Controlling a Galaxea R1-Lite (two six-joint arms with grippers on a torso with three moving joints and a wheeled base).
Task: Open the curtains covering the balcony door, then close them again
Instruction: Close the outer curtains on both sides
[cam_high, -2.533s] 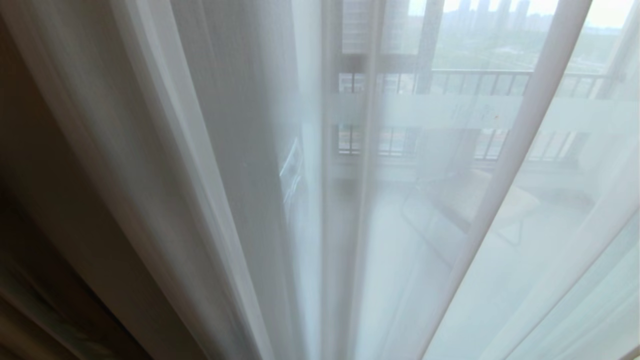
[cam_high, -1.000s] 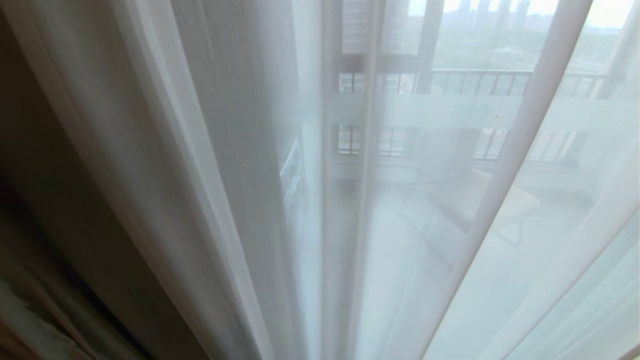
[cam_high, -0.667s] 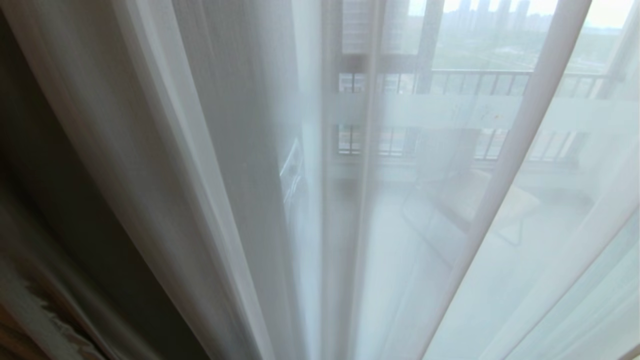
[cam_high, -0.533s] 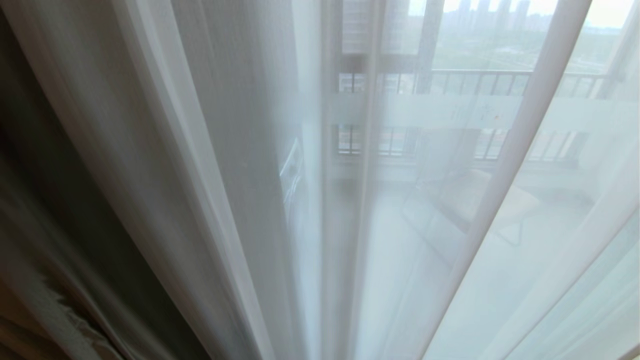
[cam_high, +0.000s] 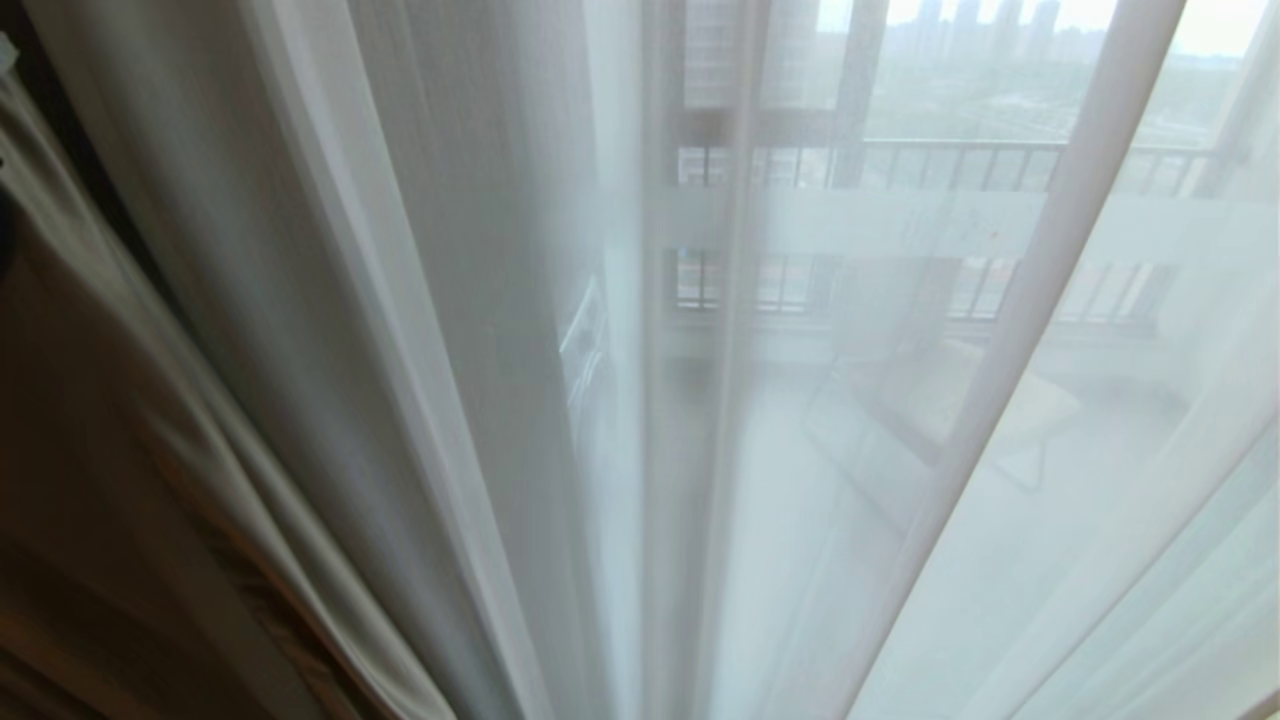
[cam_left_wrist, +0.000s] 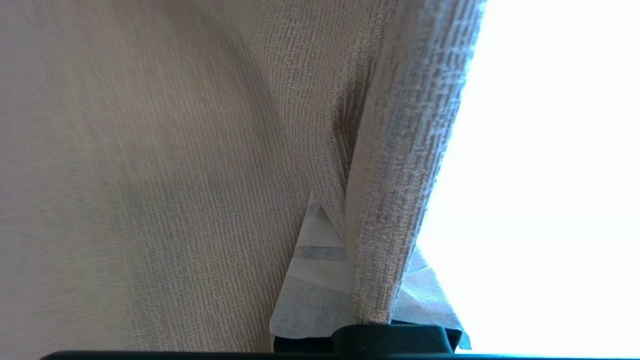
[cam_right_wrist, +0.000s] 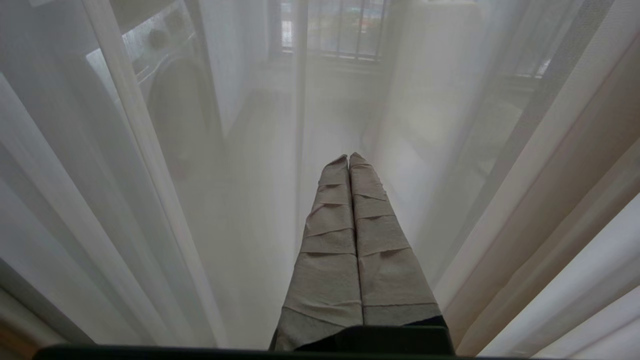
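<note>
A white sheer curtain (cam_high: 900, 420) hangs in long folds across most of the head view, covering the balcony door (cam_high: 850, 130). The door's dark frame, its frosted horizontal band and a balcony railing (cam_high: 960, 160) show faintly through the fabric. At the far left of that view, the heavy beige-grey curtain (cam_high: 120, 450) now reaches further into the picture than it did half a second ago. Its pale folded edge runs diagonally from the upper left corner down toward the bottom, where earlier there was mostly dark shadow. The sheer and the scene behind the glass look unchanged, so the camera has not moved.

In the left wrist view, the left hand (cam_left_wrist: 345, 265) is closed on a fold of the woven beige-grey curtain (cam_left_wrist: 395, 175). Two tape-wrapped fingers show, one on each side of the pinched fold, and the rest of the cloth fills the picture. Bright light lies beyond the fabric's edge.

In the right wrist view, the right hand (cam_right_wrist: 349, 159) points at the sheer curtain (cam_right_wrist: 150, 175), its two tape-wrapped fingers (cam_right_wrist: 375, 250) pressed together and holding nothing. A washing machine (cam_right_wrist: 165, 75) shows dimly through the sheer.
</note>
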